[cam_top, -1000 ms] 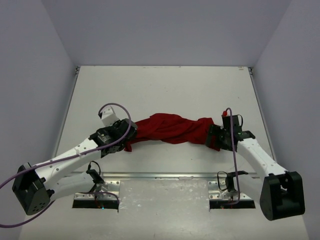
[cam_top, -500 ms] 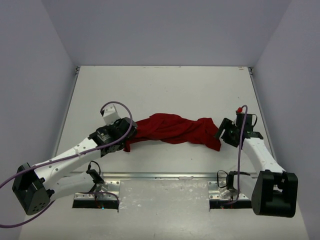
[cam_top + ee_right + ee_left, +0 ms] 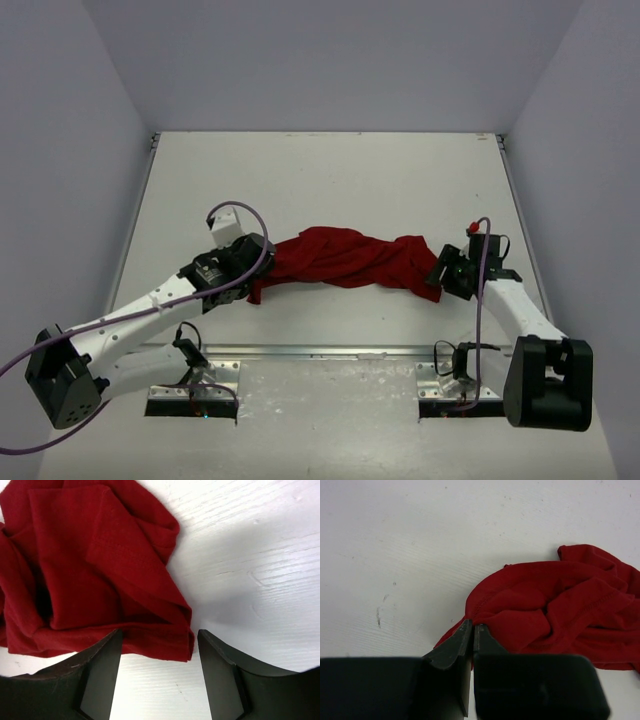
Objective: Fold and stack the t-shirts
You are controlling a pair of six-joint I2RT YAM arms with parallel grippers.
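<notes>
We find one deep-red short-sleeved t-shirt of soft cloth [image 3: 345, 258] lying on the white table [image 3: 320, 170]. It is bunched and twisted into a long, creased band, and its right end is folded over on itself. The band runs left to right between the two arms and sits nearer the front edge of the table than the back.

The left gripper [image 3: 472, 626] is clenched. Its two black fingers are pressed together, and the left end of the t-shirt is caught at their tips. The rest of the cloth spreads away from them to the right across the table.

The right gripper [image 3: 159, 634] is released, with its jaws parted and grasping nothing. It sits low at the t-shirt's right end. A hemmed corner of the cloth lies flat on the table between the two fingers. One finger is clear of the cloth. We cannot tell whether the other finger touches it.
</notes>
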